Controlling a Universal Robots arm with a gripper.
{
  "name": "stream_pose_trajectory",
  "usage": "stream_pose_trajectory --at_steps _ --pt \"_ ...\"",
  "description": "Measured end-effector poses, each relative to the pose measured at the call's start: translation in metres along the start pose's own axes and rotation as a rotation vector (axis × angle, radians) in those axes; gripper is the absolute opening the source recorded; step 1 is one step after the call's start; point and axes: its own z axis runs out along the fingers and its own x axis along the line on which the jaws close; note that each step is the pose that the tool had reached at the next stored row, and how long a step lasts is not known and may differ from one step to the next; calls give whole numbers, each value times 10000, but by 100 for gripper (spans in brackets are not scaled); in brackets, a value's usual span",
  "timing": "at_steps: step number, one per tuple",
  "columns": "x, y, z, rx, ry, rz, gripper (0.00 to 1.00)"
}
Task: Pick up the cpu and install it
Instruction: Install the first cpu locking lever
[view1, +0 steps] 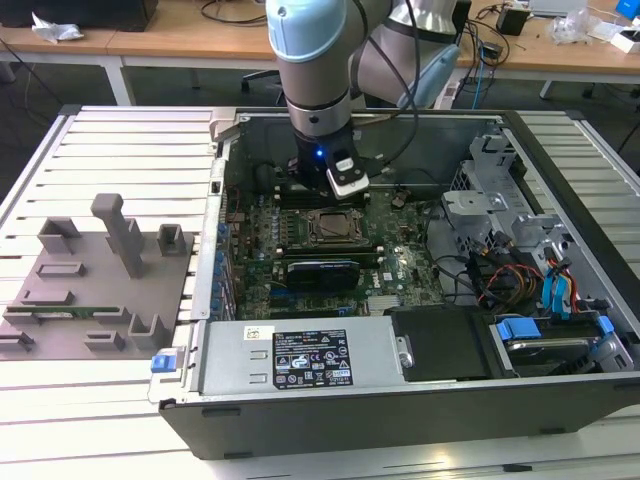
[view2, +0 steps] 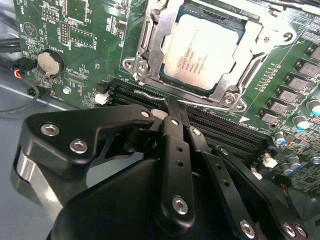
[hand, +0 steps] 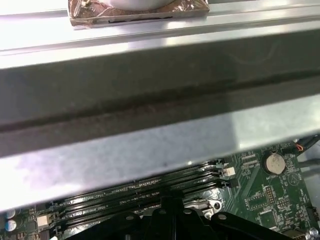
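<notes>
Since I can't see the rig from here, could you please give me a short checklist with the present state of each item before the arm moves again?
1. The cpu lies in the socket on the motherboard: ok.
2. The cpu sits flat and level in its frame: ok as far as the second wrist view shows.
3. The gripper carries nothing: ok, its tips sit together beside the socket, empty.
4. Retention lever latched: cannot tell.
5. The arm stands inside the open computer case, above the board: ok.
</notes>
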Motion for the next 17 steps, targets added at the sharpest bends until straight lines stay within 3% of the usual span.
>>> stream_pose_trajectory --at_steps 8,13,17 --pt "20 -16 67 103 -141 384 11" --pt "19 -17 71 115 -151 437 11" --pt "14 -16 72 -65 -111 473 11"
